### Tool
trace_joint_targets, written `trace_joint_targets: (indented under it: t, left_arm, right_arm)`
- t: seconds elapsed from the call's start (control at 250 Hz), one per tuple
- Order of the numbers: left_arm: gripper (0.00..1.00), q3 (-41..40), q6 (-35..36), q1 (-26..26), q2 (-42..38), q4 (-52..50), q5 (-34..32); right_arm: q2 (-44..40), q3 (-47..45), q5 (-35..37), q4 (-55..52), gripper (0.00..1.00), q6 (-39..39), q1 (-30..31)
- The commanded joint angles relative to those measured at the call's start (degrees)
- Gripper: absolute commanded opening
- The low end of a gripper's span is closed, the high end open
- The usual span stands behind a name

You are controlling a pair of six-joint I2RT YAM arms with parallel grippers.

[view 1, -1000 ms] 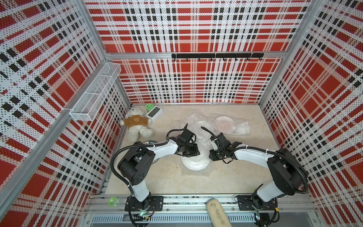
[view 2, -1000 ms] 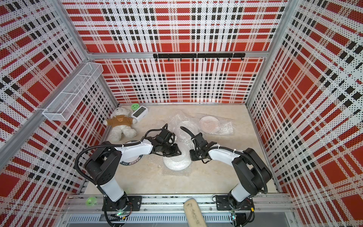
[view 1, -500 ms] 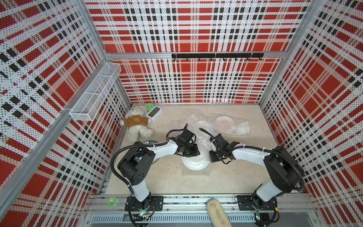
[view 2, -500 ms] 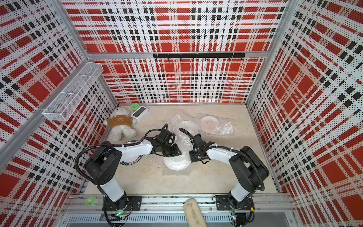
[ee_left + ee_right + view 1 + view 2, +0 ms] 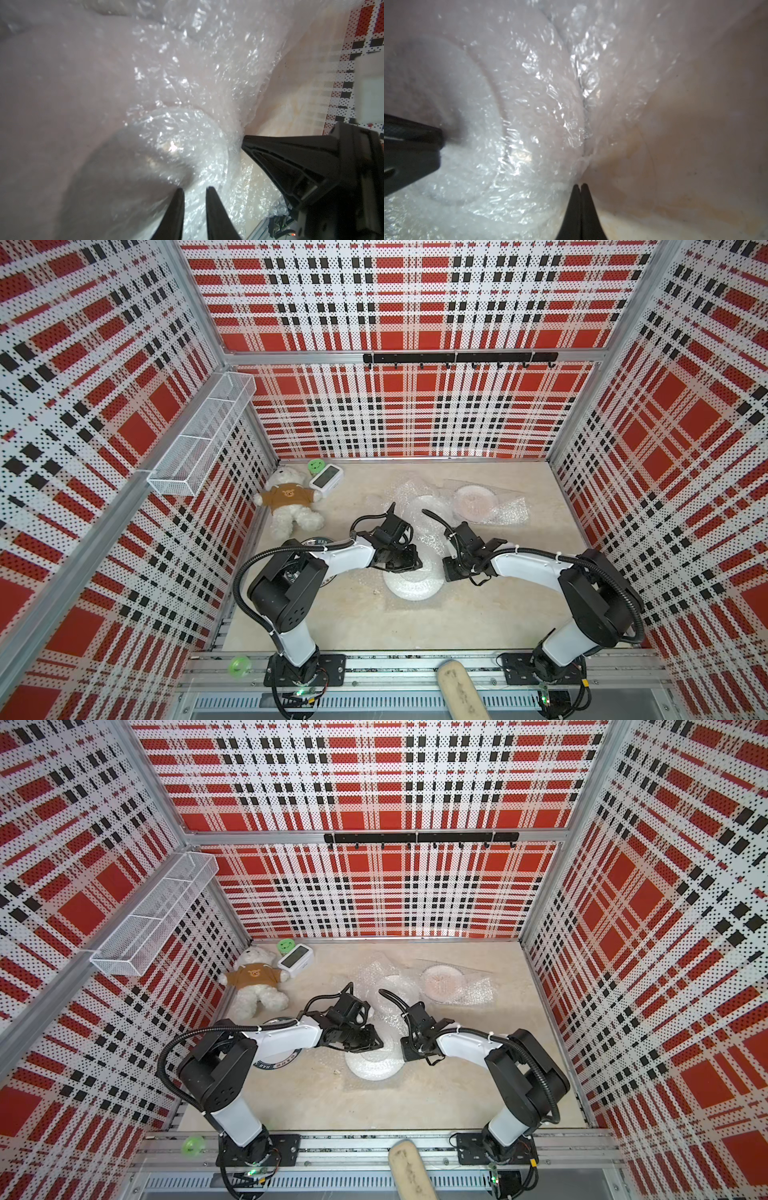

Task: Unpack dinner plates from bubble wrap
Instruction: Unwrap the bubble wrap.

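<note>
- In a top view, a round white plate lies flat in the middle of the beige table. Being round, it has no long axis. Crinkly clear bubble wrap covers it and stretches away toward the back wall. A pinkish plate lies further back, also under wrap.
- Left wrist view: the left gripper has its jaws a little apart over the shiny wrap. Whether it pinches anything, I cannot tell.
- Right wrist view: the right gripper is clenched on the wrap's edge, which gathers to a point there.
</note>
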Motion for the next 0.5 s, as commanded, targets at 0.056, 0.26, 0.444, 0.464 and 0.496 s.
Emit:
trace_joint_targets:
  t: [0.056,0.26,0.444,0.464,0.496]
  left_arm:
    - [0.24,-3.4,0.8,0.3,2.5,-6.8,-5.6]
    - [0.23,-4.3,0.6,0.3,1.9,-6.9,-6.4]
    - [0.23,-4.6,0.4,0.4,1.6,-6.9,-6.5]
    - [0.23,-4.6,0.5,0.4,1.6,-6.9,-6.5]
    - [0.23,-4.6,0.4,0.4,1.5,-6.9,-6.5]
  right_arm:
    - [-2.8,-3.0,0.1,5.8,0.00,1.7,-2.7]
    - [-4.7,-6.4,-2.4,8.9,0.00,5.0,-5.3]
    - [-5.8,-9.1,-4.0,11.9,0.00,7.2,-7.5]
    - [-5.9,-9.2,-3.9,12.0,0.00,7.3,-7.6]
    - [-6.0,-9.4,-3.8,12.2,0.00,7.7,-7.8]
